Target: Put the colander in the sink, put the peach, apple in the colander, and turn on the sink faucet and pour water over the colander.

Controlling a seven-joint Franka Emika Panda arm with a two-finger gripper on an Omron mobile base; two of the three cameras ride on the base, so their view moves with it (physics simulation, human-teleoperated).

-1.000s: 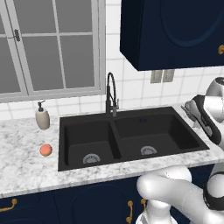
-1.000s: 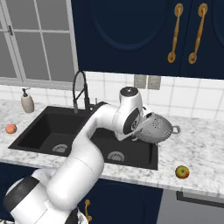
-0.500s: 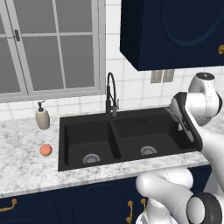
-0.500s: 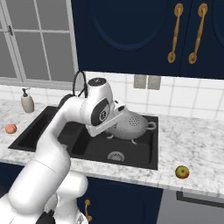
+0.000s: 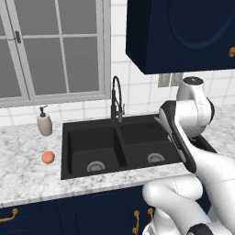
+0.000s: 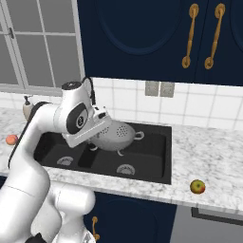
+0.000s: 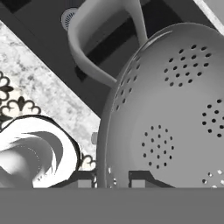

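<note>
Left base view. Sink (image 5: 73, 151): matte black, double basin, set in the white marbled counter (image 5: 23, 160), lying left of and below the arm's hand. Sink faucet (image 5: 116, 98): black gooseneck at the back rim, left of the hand. Soap dispenser (image 5: 44, 122): beige, far left of the hand. Peach (image 5: 47, 157): orange-pink, on the counter left of the sink, well apart from the hand.

Right base view. Gripper (image 6: 100, 127): above the sink's middle, clamped on the rim of the colander (image 6: 118, 136). Colander: silver-grey, perforated, tilted, held clear above the basin, just right of the hand. Apple (image 6: 198, 186): yellow-green with red patch, on the counter far right of the gripper.

Hand view. Fingertips (image 7: 86, 178): narrow, pinching the colander rim between them. Loop handle (image 7: 89, 52): ahead of the fingers, over the sink.
</note>
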